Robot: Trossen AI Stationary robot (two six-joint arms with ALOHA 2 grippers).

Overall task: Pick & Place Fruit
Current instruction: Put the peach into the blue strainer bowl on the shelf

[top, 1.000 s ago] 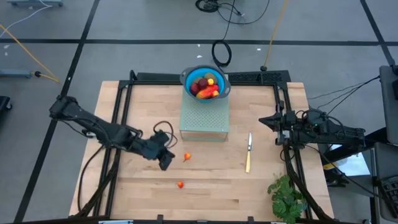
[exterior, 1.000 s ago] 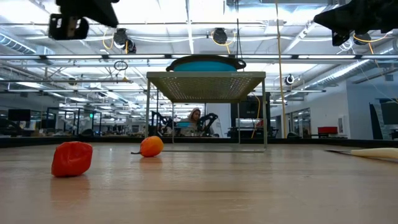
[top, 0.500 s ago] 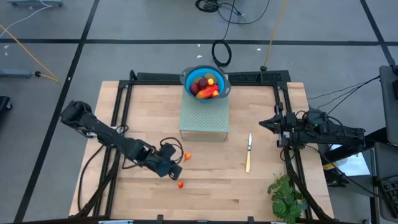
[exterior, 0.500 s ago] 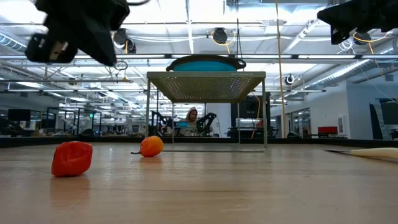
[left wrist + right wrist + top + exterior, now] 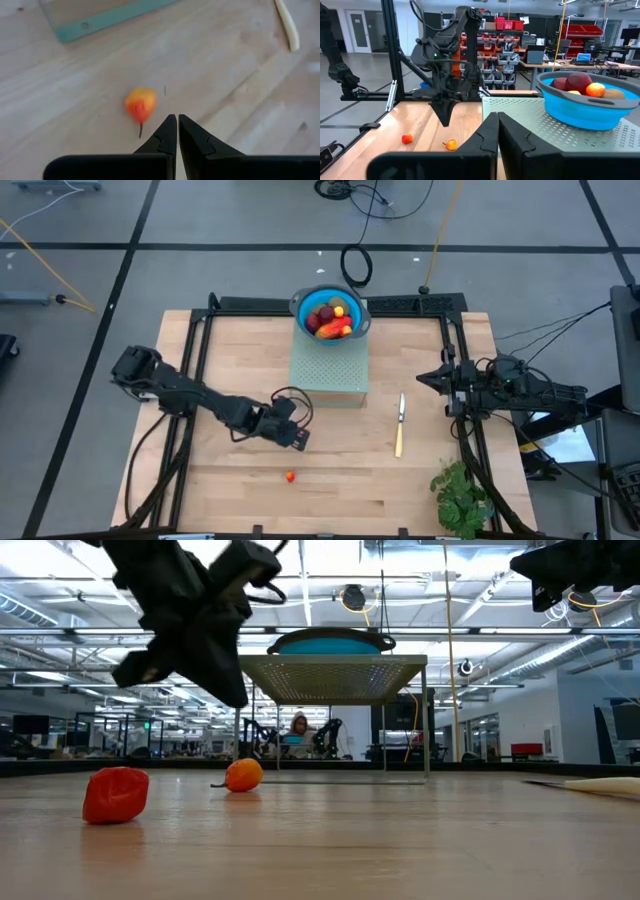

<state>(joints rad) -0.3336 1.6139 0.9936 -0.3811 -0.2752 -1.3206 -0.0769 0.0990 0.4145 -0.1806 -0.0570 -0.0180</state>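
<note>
With its fingers pinched together and empty, my left gripper hung just above the orange-yellow fruit near the table's middle, presumably lined up for a pick. Its stem end pointed back toward the gripper, long axis likewise. Most fruit sat in the blue bowl at the far edge. My right gripper, also closed, waited at the right.

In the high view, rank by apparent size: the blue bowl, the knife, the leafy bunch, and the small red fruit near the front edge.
Largest to smallest:
1. blue bowl
2. leafy bunch, close to the bowl and partly cut off, so that order is unsure
3. knife
4. small red fruit
</note>
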